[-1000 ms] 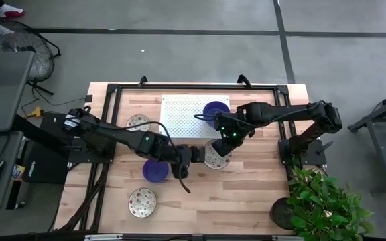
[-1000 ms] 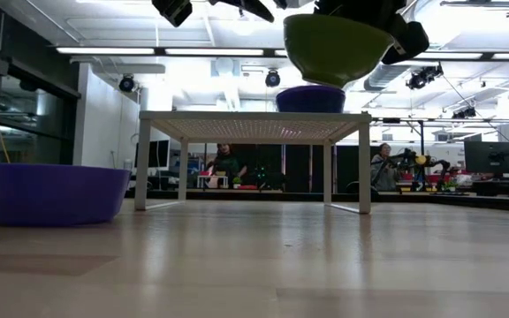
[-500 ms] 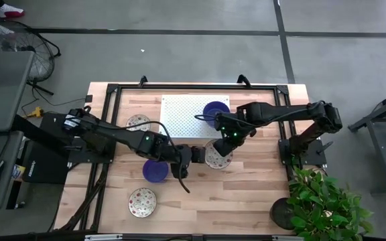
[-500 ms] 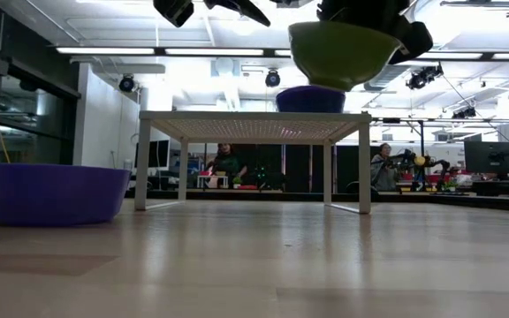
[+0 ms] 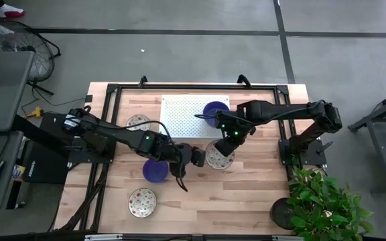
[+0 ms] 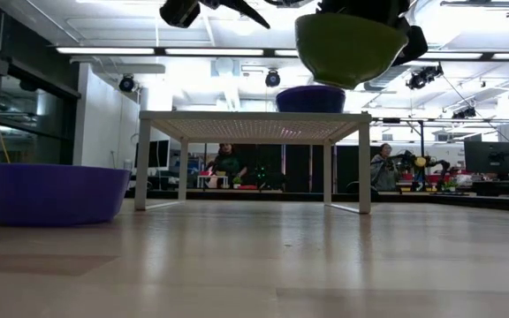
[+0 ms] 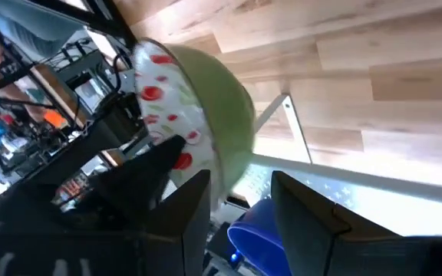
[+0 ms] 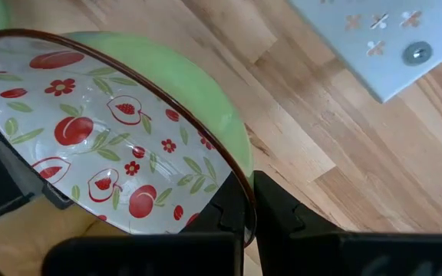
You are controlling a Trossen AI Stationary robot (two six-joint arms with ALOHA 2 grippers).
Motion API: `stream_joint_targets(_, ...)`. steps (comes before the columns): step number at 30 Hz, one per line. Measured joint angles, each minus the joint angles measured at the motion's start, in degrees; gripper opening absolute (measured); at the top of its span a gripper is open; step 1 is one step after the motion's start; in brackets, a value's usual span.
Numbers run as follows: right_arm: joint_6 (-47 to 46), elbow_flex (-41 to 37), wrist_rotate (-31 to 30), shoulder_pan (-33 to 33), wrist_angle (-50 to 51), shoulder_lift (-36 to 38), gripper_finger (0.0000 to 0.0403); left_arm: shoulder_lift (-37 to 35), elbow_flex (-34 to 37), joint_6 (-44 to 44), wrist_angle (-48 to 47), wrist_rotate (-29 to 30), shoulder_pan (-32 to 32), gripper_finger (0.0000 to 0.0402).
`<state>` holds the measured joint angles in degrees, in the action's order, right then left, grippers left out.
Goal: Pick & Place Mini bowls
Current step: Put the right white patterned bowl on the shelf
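A mini bowl (image 5: 218, 156), green outside and cream with red fruit inside, hangs high over the table's middle (image 6: 347, 44), with my right gripper (image 8: 252, 195) shut on its rim. My left gripper (image 5: 194, 156) stands open at the bowl's left side. In the left wrist view the bowl's rim (image 7: 219, 180) runs down between its fingers (image 7: 240, 184). A blue mini bowl (image 5: 215, 110) sits on the white rack (image 5: 179, 114). Another blue one (image 5: 154, 171) rests on the table. Two patterned ones (image 5: 142, 201) (image 5: 138, 122) lie at the left. My right gripper pinches the patterned bowl's rim (image 8: 240, 180), one finger inside the bowl and one on its green outer wall. The fingers come steeply from above. The bowl hangs clear of the table, tilted. Whether my left gripper's fingers touch the rim I cannot tell.
The white perforated rack (image 6: 254, 124) stands on legs at the table's far middle. A black frame (image 5: 112, 90) runs around the tabletop. A potted plant (image 5: 324, 204) stands on the table's near right corner. Bare wood lies at the near right (image 5: 246, 201).
My left gripper has rolled at the wrist beside the held bowl without shifting place. The bowl in my right gripper has moved slightly toward the table's right and tipped a little, staying high above the table.
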<state>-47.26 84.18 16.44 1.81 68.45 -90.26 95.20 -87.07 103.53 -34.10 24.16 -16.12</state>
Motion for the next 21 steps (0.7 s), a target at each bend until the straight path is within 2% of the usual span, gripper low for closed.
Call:
stream_joint_targets(8,3.95,0.00,3.29,0.87,1.23,0.00,0.0000,0.00,0.02,8.24,-0.30,-1.38,-0.02,0.0134)
stream_joint_targets(14,5.68,-0.18,3.73,0.85,1.55,0.00,0.0000,1.39,0.13,10.26,0.60,-0.46,0.02,0.0134)
stream_joint_targets(21,6.86,-4.22,6.65,1.28,-0.35,-0.15,0.0000,2.33,0.01,13.19,2.10,-2.18,0.00,0.0134)
